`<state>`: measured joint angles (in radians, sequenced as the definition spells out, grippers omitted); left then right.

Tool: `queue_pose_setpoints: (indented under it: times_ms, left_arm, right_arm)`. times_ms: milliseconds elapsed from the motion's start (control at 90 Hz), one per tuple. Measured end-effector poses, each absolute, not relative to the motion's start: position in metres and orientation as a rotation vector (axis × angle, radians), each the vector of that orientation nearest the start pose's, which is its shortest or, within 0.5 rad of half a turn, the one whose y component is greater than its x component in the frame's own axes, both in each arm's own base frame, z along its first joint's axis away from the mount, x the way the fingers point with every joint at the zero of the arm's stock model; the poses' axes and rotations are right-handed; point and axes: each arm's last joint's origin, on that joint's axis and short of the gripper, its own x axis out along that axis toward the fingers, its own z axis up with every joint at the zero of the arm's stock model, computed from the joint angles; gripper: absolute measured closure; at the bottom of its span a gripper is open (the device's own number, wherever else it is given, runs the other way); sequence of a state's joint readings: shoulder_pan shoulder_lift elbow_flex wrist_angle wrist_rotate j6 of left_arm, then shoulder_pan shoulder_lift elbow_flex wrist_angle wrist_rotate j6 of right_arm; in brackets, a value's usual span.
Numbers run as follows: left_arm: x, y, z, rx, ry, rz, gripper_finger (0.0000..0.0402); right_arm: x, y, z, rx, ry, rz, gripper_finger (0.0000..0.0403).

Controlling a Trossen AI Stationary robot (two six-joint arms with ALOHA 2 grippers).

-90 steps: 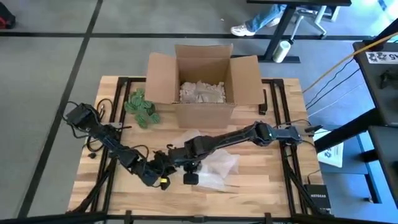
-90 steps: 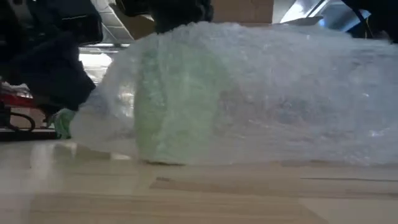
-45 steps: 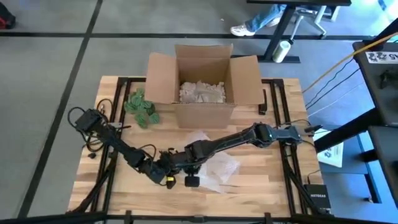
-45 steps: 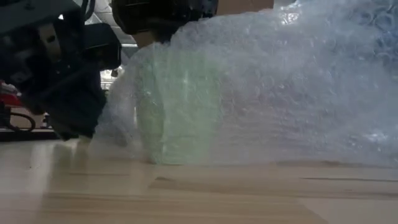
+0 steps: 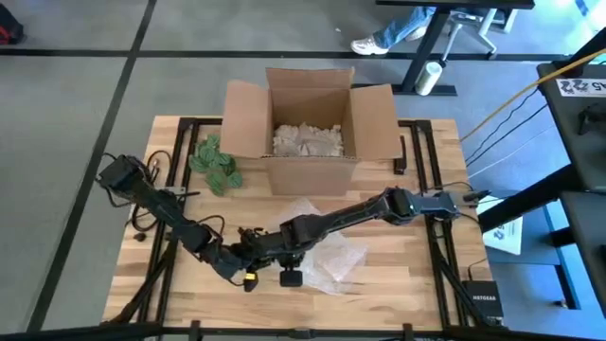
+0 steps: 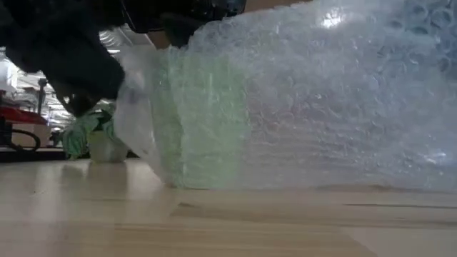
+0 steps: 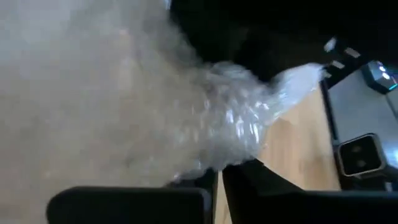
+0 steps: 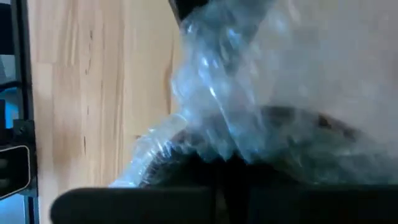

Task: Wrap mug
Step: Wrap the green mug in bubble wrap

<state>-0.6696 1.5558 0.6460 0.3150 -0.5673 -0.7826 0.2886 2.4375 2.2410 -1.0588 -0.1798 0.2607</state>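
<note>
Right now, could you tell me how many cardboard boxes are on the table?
1. The open cardboard box sits at the table's far edge, with packing paper inside and a green plant beside it. Nothing suggests another, though the bubble wrap blocks the low view.

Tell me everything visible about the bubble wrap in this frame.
The bubble wrap is a clear, glossy sheet covered in small air pockets, crumpled and bunched rather than flat. It lies on the wooden table in front of the cardboard box. In the low view it drapes over a pale green mug, which shows blurred through it. Both pincers meet at its left end: the left pincer and the right pincer. Each wrist view shows wrap bunched right against that arm's fingers.
</note>
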Motion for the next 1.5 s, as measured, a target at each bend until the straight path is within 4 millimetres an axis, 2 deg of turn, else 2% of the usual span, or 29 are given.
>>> queue_pose_setpoints:
  times_ms: [244,378,489,633,767,867,1056,1156,1344,1500]
  left_arm:
    - [0.224,-0.177,0.179,-0.419,0.426,0.047,0.0402]
    - [0.219,-0.180,0.183,-0.444,0.425,0.031,0.0402]
    - [0.212,-0.182,0.179,-0.478,0.508,0.075,0.0402]
    - [0.199,-0.178,0.169,-0.520,0.667,0.232,0.0402]
    - [0.193,-0.179,0.169,-0.548,0.707,0.288,0.0402]
    - [0.195,-0.188,0.180,-0.528,0.694,0.241,0.0402]
    - [0.207,-0.209,0.222,-0.389,0.598,0.113,0.0402]
    - [0.214,-0.211,0.238,-0.314,0.558,0.088,0.0402]
    - [0.229,-0.194,0.230,-0.290,0.617,0.155,0.0402]
    - [0.243,-0.193,0.215,-0.261,0.643,0.161,0.0402]
  right_arm:
    - [0.483,0.149,0.197,0.167,1.282,0.260,0.0403]
    - [0.482,0.149,0.197,0.168,1.293,0.260,0.0403]
    - [0.481,0.148,0.196,0.167,1.304,0.256,0.0403]
    - [0.480,0.148,0.195,0.163,1.310,0.258,0.0403]
    - [0.480,0.148,0.195,0.162,1.308,0.259,0.0403]
    - [0.481,0.148,0.195,0.162,1.306,0.260,0.0403]
    - [0.482,0.146,0.196,0.165,1.301,0.257,0.0403]
    - [0.482,0.146,0.196,0.166,1.298,0.258,0.0403]
    - [0.483,0.146,0.196,0.172,1.290,0.266,0.0403]
    - [0.483,0.146,0.196,0.174,1.287,0.268,0.0403]
